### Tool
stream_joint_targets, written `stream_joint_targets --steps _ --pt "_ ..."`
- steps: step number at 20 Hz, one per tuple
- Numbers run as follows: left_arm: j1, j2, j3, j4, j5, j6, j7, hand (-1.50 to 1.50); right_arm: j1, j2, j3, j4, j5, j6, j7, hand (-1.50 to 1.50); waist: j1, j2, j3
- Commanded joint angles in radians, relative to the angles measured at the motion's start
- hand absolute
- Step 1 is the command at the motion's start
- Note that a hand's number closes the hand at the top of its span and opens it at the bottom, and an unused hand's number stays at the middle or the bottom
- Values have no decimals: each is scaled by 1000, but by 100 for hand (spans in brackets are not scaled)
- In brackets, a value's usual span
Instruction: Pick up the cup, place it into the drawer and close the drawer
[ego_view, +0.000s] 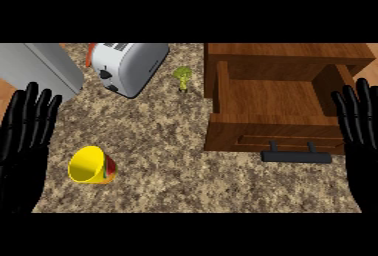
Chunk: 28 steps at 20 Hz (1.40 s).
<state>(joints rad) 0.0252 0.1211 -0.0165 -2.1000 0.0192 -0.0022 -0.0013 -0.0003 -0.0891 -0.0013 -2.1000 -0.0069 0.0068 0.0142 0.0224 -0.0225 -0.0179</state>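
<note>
A yellow cup (89, 165) with a red band stands upright on the speckled counter at the lower left, its mouth facing up. A wooden drawer (269, 97) stands pulled open at the right, with nothing visible inside and a black handle (296, 156) on its front. My left hand (26, 135) rests open at the left edge, fingers up, just left of the cup and apart from it. At the right edge my right hand (360, 125) rests open too, fingers up, beside the drawer's right side.
A silver toaster (131, 65) lies at the back, with a grey metal appliance (40, 67) to its left. A small green broccoli piece (181, 76) sits between the toaster and the drawer. The wooden cabinet body (288, 52) rises behind the drawer.
</note>
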Motion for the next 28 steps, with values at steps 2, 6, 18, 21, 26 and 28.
stream_joint_targets --steps 2,6,18,21,26,28 --pt "10 79 71 -27 174 -146 -11 -150 -13 19 30 -7 41 -9 -53 -150 -17 22 17" --pt "70 216 137 -19 447 -424 -87 -150 -47 11 1 17 20 -15 -19 -150 0 22 14" --pt "97 218 271 332 585 -526 18 -150 -102 -48 24 68 -34 96 138 -150 -21 22 18" --pt "-52 236 262 512 530 -516 13 -150 -165 -69 -38 182 -77 123 99 -150 -26 24 18" --pt "-24 189 257 683 332 -597 -181 -150 -246 -84 -80 249 -104 145 66 -150 -23 25 17" --pt "-34 231 312 769 353 -636 -212 -150 -215 -106 -87 245 -104 179 41 -150 -24 24 17"
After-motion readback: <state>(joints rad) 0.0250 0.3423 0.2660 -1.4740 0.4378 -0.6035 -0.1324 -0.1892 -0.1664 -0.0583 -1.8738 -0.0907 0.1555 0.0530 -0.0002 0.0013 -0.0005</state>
